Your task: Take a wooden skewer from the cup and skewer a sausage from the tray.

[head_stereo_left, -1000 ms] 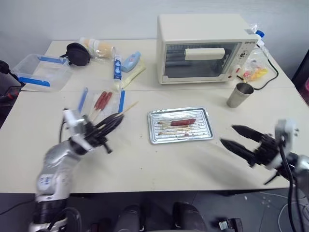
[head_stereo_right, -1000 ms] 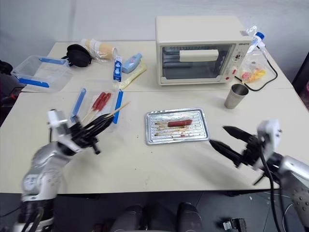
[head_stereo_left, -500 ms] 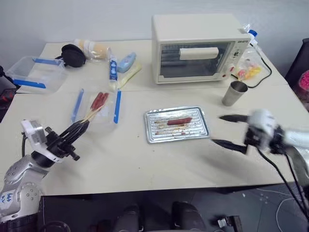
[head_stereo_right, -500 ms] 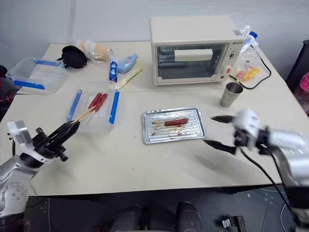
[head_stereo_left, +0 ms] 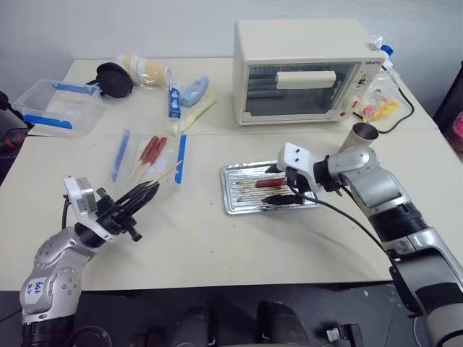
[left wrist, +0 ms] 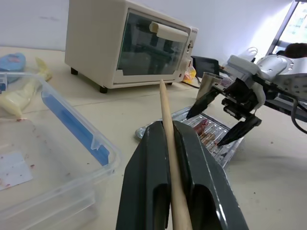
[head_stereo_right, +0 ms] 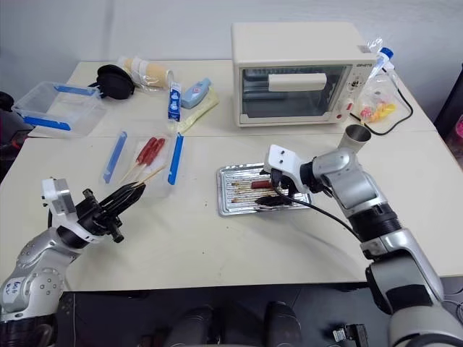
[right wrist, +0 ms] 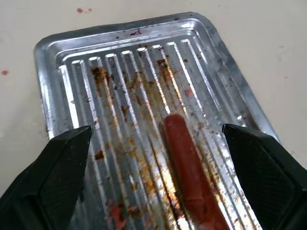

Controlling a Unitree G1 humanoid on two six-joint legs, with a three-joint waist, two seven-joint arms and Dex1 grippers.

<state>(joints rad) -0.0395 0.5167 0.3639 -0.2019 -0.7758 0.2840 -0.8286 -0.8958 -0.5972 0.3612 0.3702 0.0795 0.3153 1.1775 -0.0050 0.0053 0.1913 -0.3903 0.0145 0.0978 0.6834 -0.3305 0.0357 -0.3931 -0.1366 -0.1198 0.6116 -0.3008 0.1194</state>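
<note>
Since the earlier frame, the right gripper (head_stereo_right: 273, 191) has been swung from lower right to frame centre, spread over the sausage (right wrist: 188, 167). The wooden skewer (left wrist: 169, 139) is pinched in the left gripper (left wrist: 175, 143). Being soft and greasy, the sausage should be gripped mid-length.

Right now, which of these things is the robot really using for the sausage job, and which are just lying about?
In use:
wooden skewer, clamped in the left hand
sausage
tray
cup
right hand, open over the sausage

Lying about:
toaster oven
clear boxes
skewered red sausages

Shiny ridged metal tray (right wrist: 72, 62), smooth glossy sausage (right wrist: 187, 165), pale wooden skewer (left wrist: 169, 139).
</note>
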